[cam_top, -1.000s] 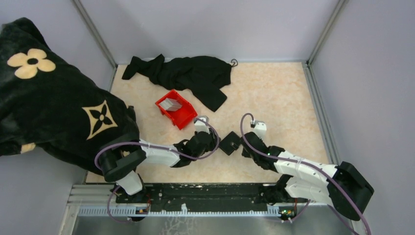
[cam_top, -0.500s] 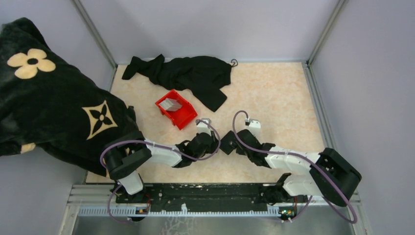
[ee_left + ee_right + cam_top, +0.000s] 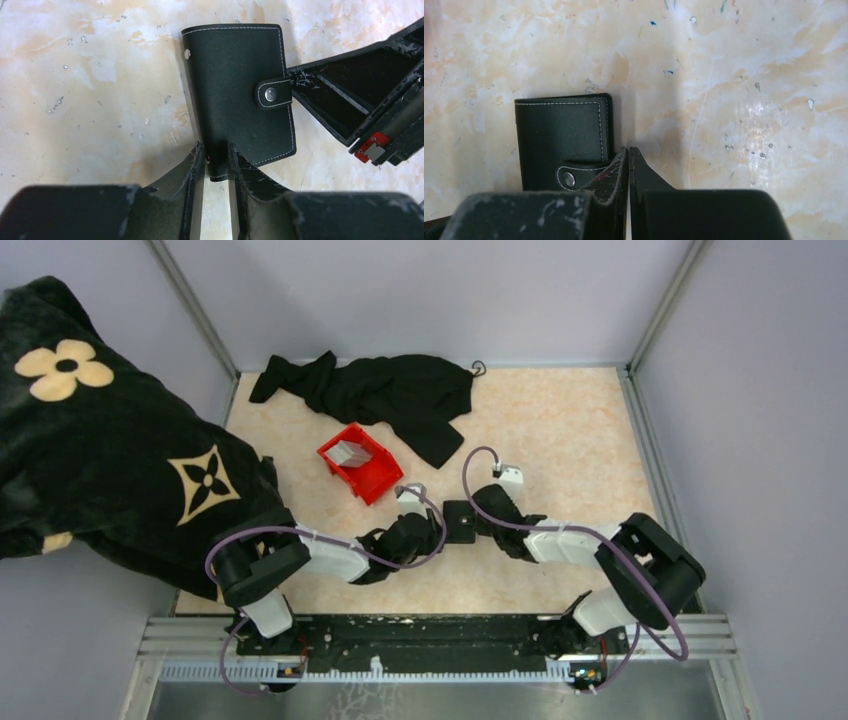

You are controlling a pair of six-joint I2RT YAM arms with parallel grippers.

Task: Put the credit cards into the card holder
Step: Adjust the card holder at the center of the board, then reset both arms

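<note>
Card holder [image 3: 460, 521], black with pale stitching and folded closed, lies flat on the marbled counter [image 3: 560, 430] just below the middle of the overhead frame, between the two arms' tips. In the left wrist view, the left end effector [image 3: 216, 149] comes up from the bottom edge and is partly open at the holder's lower left corner, one finger over the cover and the other beside the edge. The snap strap [image 3: 272, 93] wraps over the holder's right edge, facing the right arm's tip. In the right wrist view the right end effector [image 3: 629, 151] is closed, fingers pressed flat together, its tip just beside the holder's edge at the strap; whether it pinches the strap cannot be told. Credit cards [image 3: 350, 451], grey-white, stand in the red bin [image 3: 378, 483] left of centre, well apart from the holder. Black cloth [image 3: 400, 390] sprawls along the top of the counter.
</note>
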